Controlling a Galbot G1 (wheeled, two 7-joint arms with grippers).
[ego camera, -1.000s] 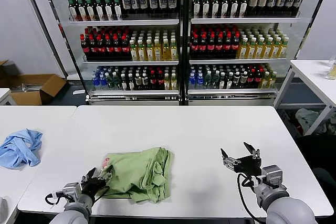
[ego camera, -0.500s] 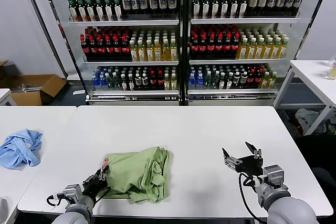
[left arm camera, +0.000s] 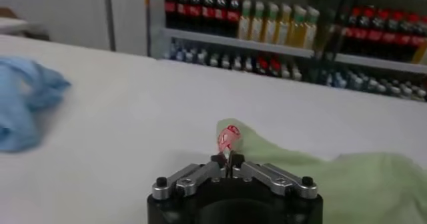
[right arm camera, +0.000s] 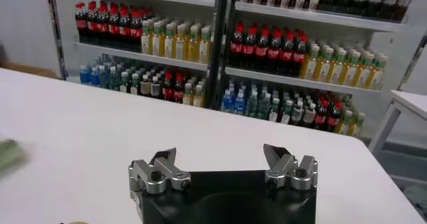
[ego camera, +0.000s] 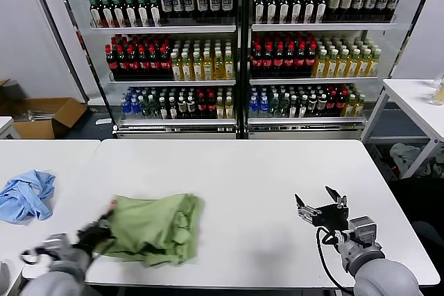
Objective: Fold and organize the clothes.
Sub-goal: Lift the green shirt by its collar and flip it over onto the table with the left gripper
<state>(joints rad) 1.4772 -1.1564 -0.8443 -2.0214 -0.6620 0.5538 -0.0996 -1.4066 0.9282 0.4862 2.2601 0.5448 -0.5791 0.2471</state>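
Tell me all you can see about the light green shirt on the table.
The light green shirt looks like soft cotton, bunched into a loose, creased heap rather than folded flat. It lies on the white table, near its front edge on the robot's left. A red-and-white print shows at one edge. The left pincer is shut on that edge. Nothing else touches it.

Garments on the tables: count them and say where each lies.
2. The green shirt lies near the front left, pinched by the left gripper; the blue garment lies on the neighbouring table at far left.
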